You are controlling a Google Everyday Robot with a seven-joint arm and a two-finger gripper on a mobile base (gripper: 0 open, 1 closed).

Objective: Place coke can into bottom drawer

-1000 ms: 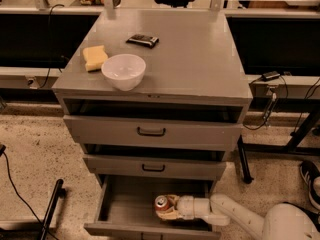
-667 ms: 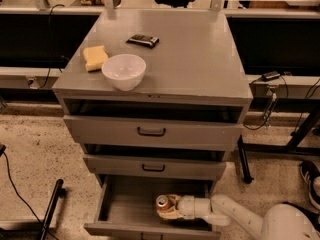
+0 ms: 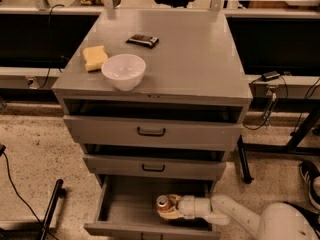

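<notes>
In the lower centre of the frame, the hand [image 3: 168,210] reaches in from the right, opening around the coke can [image 3: 162,202], which is upright between its fingers inside the open bottom drawer [image 3: 125,206].

No legible text anywhere, not even on the coke can [image 3: 163,203] between the gripper's fingers inside the bottom drawer [image 3: 125,207].

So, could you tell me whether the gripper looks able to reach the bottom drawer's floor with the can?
Probably yes: the gripper, opening around the can, is inside the open bottom drawer, low over its floor, and the drawers above do not seem to overhang it.
</notes>
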